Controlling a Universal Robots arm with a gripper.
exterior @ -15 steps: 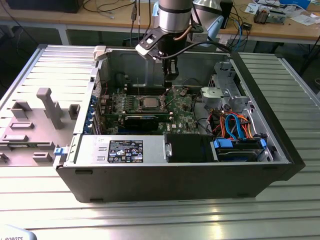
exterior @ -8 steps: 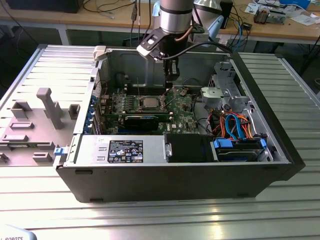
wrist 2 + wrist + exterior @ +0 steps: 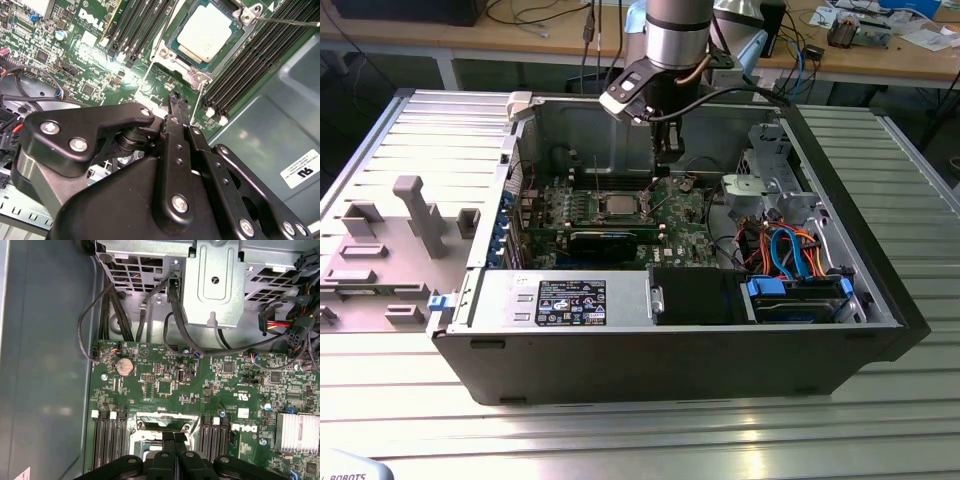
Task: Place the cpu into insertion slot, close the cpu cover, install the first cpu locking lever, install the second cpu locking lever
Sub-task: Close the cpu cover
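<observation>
**A:** Where is the chip?

**B:** The chip point(image 3: 207, 30) lies flat in the socket point(image 3: 161, 54), dull silver top up, in the middle of the green board point(image 3: 220, 390). A silver frame point(image 3: 226, 51) runs round its four sides. I cannot tell whether that frame is pressed fully down.

**A:** Anything on the socket's corners?

**B:** A thin metal rod point(image 3: 290, 21) runs from one corner of the frame out over the long black memory slots point(image 3: 250, 65). More such slots lie along the opposite side of the socket.

**A:** And the claw?

**B:** The claw point(image 3: 174, 97) has its two black fingers pressed together with nothing between them. Its tip is over the board just beside a corner of the socket, apart from the chip. I cannot tell whether it touches the board. In the exterior view it hangs from the arm on the exterior view's right of the chip, toward the far edge of the board.

**A:** What surrounds the board?

**B:** The board lies on the floor of an open case point(image 3: 670, 370). A round battery point(image 3: 124, 366) sits near one board edge, and a ribbed metal cooler point(image 3: 299, 432) near another. Past the battery's edge stands a grey metal cage point(image 3: 215, 285) with black cables looping under it. Along the case's near wall sits a grey box point(image 3: 510, 300) with a label, and orange and blue cables point(image 3: 790, 250) fill the near corner on the exterior view's right. The case rests on a ribbed metal table point(image 3: 620, 440).
</observation>
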